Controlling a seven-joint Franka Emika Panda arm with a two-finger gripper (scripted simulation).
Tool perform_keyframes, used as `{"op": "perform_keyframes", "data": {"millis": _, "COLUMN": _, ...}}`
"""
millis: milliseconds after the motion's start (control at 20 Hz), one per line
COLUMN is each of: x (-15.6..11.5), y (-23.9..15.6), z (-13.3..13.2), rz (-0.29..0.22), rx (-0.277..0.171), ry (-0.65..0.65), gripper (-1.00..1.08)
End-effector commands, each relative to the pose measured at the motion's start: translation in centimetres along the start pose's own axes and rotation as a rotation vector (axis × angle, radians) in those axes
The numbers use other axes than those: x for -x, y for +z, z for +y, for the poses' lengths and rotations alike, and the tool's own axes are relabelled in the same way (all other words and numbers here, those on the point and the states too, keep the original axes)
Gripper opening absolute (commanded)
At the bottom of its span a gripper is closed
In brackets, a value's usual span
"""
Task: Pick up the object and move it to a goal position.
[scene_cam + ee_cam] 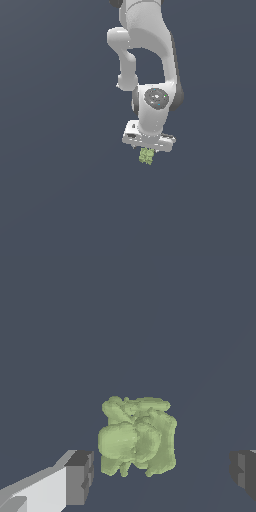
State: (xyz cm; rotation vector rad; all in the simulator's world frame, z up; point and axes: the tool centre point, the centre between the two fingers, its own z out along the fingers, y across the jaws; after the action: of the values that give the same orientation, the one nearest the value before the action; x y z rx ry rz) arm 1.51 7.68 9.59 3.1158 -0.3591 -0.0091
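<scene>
Pincer (162, 476) fingers (80, 478) clear of block (137, 438) in wrist view only

The white arm (145, 45) reaches down from the top of the exterior view, its wrist pointing straight downward. The gripper (147, 150) hangs below the wrist, jaws spread wide. In the wrist view the two dark finger pads (82, 476) stand well apart, one at each side, with clear gaps between each pad and the block (137, 436) that sits between them.
</scene>
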Motion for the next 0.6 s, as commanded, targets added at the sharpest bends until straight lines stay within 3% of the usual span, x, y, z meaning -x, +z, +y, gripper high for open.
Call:
{"op": "perform_keyframes", "data": {"millis": 0, "x": 0.0, "y": 0.4, "z": -0.7, "rz": 0.003, "rx": -0.003, "ry": 0.017, "gripper": 1.00}}
{"op": "perform_keyframes", "data": {"millis": 550, "x": 0.1, "y": 1.6, "z": -1.2, "rz": 0.004, "rx": -0.005, "ry": 0.024, "gripper": 1.00}}
